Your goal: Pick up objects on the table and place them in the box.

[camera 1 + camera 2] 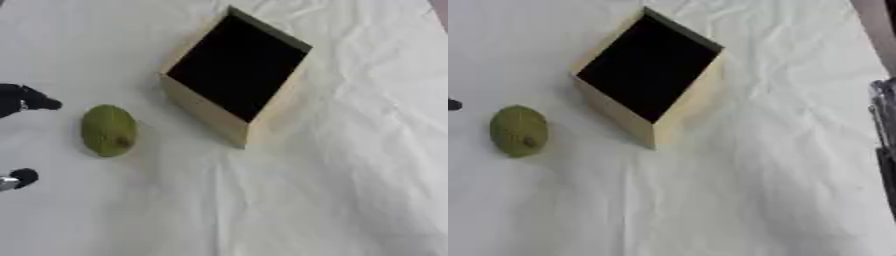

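The left hand (24, 102) shows only black fingertips spread wide and empty at the desk's (350, 200) left edge, still short of the green fruit (108, 130) lying just beside the open-topped wooden box (210, 112).

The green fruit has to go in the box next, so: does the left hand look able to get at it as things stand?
Probably yes. The left hand is at the table's left edge, just left of the green fruit, with only bare white cloth between them. The box stands on the fruit's far side.
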Motion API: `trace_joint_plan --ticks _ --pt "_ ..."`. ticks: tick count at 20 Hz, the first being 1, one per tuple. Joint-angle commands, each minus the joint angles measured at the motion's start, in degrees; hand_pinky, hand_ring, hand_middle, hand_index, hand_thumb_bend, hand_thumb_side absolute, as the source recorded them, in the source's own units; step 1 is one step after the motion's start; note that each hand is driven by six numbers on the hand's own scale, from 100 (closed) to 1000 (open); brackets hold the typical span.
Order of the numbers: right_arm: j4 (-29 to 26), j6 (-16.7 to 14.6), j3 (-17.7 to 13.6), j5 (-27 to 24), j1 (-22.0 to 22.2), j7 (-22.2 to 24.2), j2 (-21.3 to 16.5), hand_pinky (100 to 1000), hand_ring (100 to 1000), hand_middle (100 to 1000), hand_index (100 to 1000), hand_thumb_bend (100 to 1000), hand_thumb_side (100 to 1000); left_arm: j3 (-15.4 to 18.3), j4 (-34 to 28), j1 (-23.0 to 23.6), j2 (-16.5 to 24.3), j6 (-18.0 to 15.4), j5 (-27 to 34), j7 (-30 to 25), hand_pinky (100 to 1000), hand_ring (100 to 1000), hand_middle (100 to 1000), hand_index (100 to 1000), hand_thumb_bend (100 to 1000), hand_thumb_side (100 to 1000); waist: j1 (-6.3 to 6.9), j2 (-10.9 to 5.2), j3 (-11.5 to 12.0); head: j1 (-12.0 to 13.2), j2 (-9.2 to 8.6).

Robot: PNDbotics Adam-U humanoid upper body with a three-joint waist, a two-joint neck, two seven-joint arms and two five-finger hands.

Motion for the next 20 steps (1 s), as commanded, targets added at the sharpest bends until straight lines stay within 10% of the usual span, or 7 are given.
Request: trace_joint_plan --ticks 1,20 --pt "-1.17 -0.15 -0.16 -0.05 -0.63 0.23 -1.2 822 711 700 845 385 622 0.09 -0.81 -1.5 0.6 1.14 0.71 -1.49 806 782 777 928 528 137 0.17 -1.33 -0.14 0.24 0.34" --pt "-1.17 -0.11 0.0 -0.3 -0.53 0.3 -0.81 823 712 700 845 385 621 -4.51 4.67 -8.63 -4.5 5.49 0.38 -9.83 791 776 777 918 508 115 0.23 -0.97 -0.87 1.23 0.49"
